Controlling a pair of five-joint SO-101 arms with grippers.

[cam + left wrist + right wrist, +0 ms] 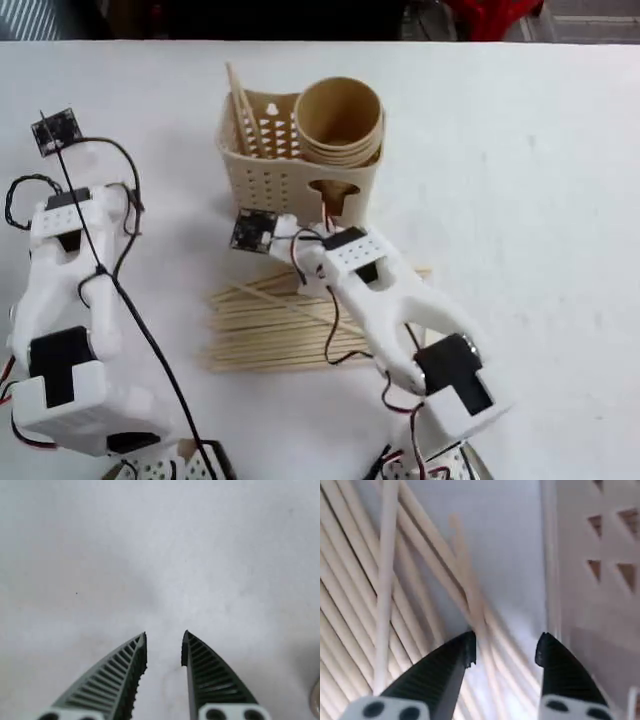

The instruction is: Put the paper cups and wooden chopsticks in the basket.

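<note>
Noted chopsticks (265, 325) loose on table (530, 200) beside basket (270, 185) with cups (340, 115) inside; judged them light, stiff, smooth, roll-prone, best pinched singly mid-length; found right gripper (505, 650) spread over them, left gripper (164, 647) parted, empty.

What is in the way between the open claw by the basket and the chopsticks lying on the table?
Nothing visible. The right gripper hangs open over the chopsticks, with no other object between its fingers and the sticks. The basket wall is close beside it, not between them.
</note>
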